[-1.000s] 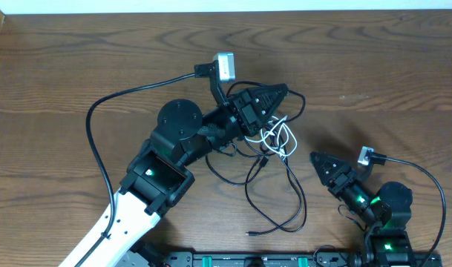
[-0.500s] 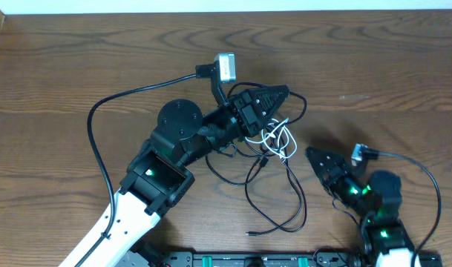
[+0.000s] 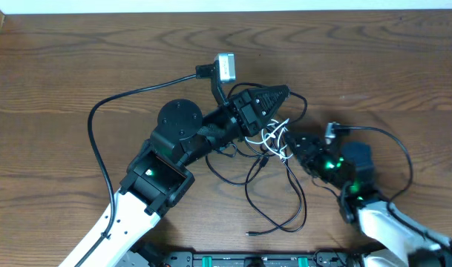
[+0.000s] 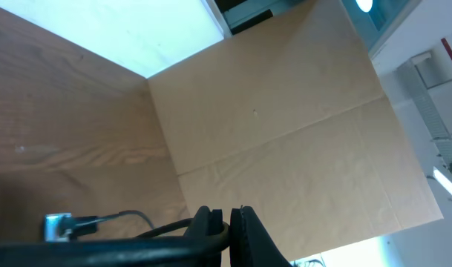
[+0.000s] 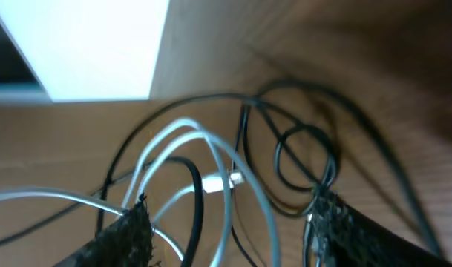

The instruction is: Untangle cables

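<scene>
Your right gripper (image 5: 233, 230) stands open, the white cord (image 5: 182, 124) and black cords (image 5: 199, 194) showing between its fingers, so the knot of cables (image 3: 276, 138) lies directly ahead, toward your left gripper (image 3: 280, 96). That one is closed at the knot's far side; whether it pinches a cord, you cannot tell. From the knot the black cords trail in one long loop toward the near edge of the tabletop (image 3: 374, 59).
</scene>
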